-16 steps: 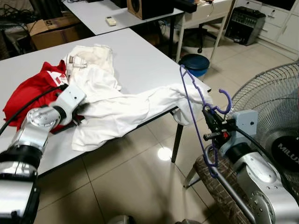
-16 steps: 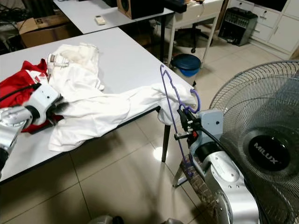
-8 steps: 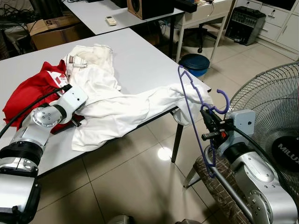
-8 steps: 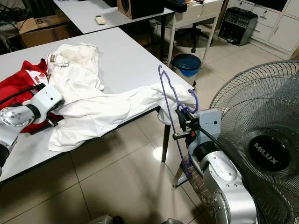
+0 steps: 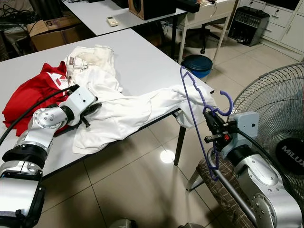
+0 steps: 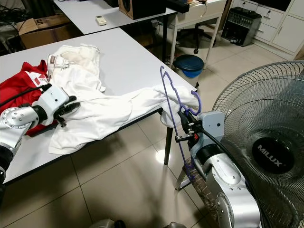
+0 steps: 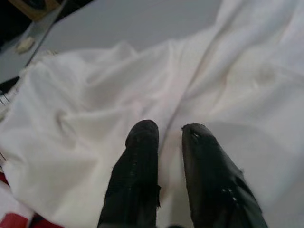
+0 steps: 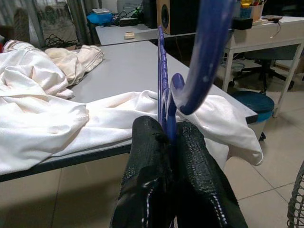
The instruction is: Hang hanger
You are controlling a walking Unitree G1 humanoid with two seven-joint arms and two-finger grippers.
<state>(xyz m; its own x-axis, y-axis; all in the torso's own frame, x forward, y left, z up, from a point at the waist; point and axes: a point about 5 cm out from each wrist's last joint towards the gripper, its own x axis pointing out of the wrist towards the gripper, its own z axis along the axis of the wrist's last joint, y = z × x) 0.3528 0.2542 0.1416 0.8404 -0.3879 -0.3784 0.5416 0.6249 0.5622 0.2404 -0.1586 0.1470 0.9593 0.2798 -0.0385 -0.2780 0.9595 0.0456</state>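
The right tool (image 5: 212, 127) is clamped tight on a purple plastic clothes hanger (image 5: 195, 105), its two black fingers (image 8: 145, 156) pinching the thin frame just below the hook. The hanger is held upright in the air beyond the counter's right corner, over the tiled floor (image 5: 137, 180), with its hook curling toward a large round standing fan with a wire grille (image 5: 278, 118). The top of the hanger frame stands in front of a fold of the white fabric garment (image 5: 123, 111) that spills over that same corner of the grey counter (image 5: 142, 57).

The left tool (image 5: 90, 108) is held above the white garment near the counter's front edge. In the left wrist view its fingers (image 7: 137, 161) stand only a narrow gap apart, tips above the cloth; they pinch none of it. A crumpled red garment (image 5: 28, 95) lies just beside the left arm, at the counter's left edge, touching the white one. A cream-coloured bundle of cloth (image 5: 92, 57) sits farther back on the counter.

Below the right arm stands a chair with a brown patterned seat (image 5: 223, 185). A dark blue round bin (image 5: 198, 64) sits on the floor past the counter's far right edge.
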